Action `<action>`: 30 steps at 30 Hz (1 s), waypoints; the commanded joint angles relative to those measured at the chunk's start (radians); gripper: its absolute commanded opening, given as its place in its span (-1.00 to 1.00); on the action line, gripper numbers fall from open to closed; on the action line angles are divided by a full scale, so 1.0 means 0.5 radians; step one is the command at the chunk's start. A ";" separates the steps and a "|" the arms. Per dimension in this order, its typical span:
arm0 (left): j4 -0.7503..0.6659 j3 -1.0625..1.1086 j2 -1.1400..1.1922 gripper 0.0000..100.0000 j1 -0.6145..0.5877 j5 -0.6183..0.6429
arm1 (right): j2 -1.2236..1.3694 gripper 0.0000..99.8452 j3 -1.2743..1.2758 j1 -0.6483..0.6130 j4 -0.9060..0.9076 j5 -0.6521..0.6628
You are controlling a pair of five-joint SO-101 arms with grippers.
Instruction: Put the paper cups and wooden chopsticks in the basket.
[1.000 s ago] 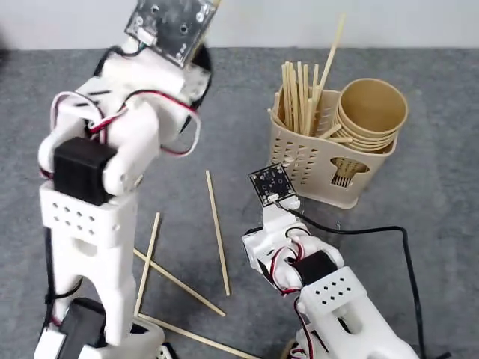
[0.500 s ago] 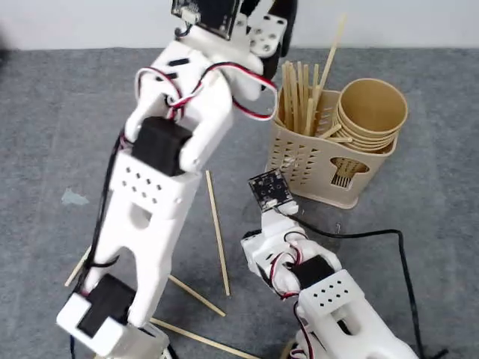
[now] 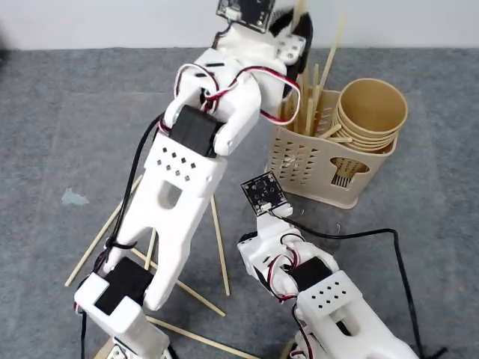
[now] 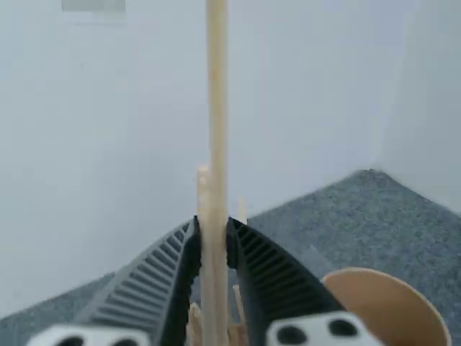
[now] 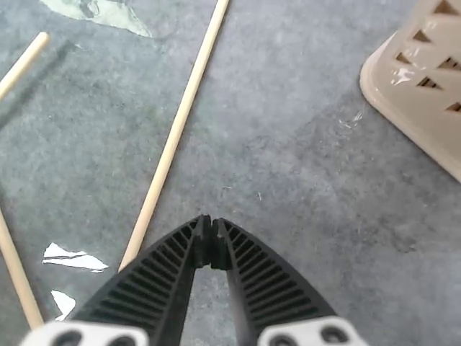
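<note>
Wooden, light and stiff, the chopstick [image 4: 215,108] stands upright, pinched in our left pincer [image 4: 214,241] over the basket [image 3: 303,161]; smooth, we judge, so hold mid-shaft firmly. Our right pincer [image 5: 211,241] sits closed, empty.

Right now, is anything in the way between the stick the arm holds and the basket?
Nothing visible is. The left gripper holds the chopstick upright over the basket, whose left side is crowded with other chopsticks.
</note>
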 commanded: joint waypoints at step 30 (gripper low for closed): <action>1.838 -0.944 -0.025 -0.61 -1.089 -0.442 | -0.017 -0.97 -0.012 -0.014 -0.026 0.025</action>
